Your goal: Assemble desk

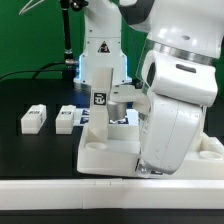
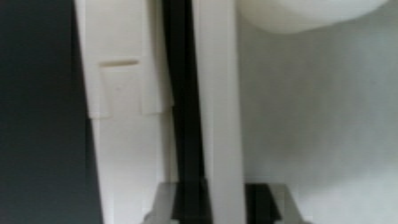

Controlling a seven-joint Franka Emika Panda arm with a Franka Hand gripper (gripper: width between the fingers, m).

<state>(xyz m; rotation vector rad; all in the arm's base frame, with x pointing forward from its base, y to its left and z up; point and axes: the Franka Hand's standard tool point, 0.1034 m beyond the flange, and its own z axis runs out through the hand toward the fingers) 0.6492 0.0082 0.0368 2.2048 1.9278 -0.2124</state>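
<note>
**A:** What does the desk look like?

**B:** The tabletop [image 1: 105, 152] is a white plastic slab lying flat on the table [image 1: 30, 150]. It sits mid-scene, and the arm [image 1: 175, 110] partly covers it. An upright leg [image 1: 100, 97], white and square, rises from it with a black-and-white tag facing the camera. I cannot tell whether it is seated in a socket. The outer loose leg [image 1: 33, 120] and the inner loose leg [image 1: 67, 120] lie on the table toward the exterior view's left. They lie near each other but not touching, and apart from the tabletop.

**A:** And the end effector [image 2: 214, 203]?

**B:** In the wrist view its dark fingertips [image 2: 160, 207] flank a white strip with a black gap beside it. I cannot tell whether it is clamped on that strip or standing apart.

**A:** Any room to move?

**B:** There is bare table around and in front of the loose legs. The exterior view's right is filled by the arm. The tabletop's near edge lies close to the table's pale front edge.

**A:** And the surroundings?

**B:** The table is matte black and the backdrop [image 1: 30, 35] is green. Dark cables [image 1: 20, 75] run behind, and the robot's base [image 1: 100, 50] is white.
</note>
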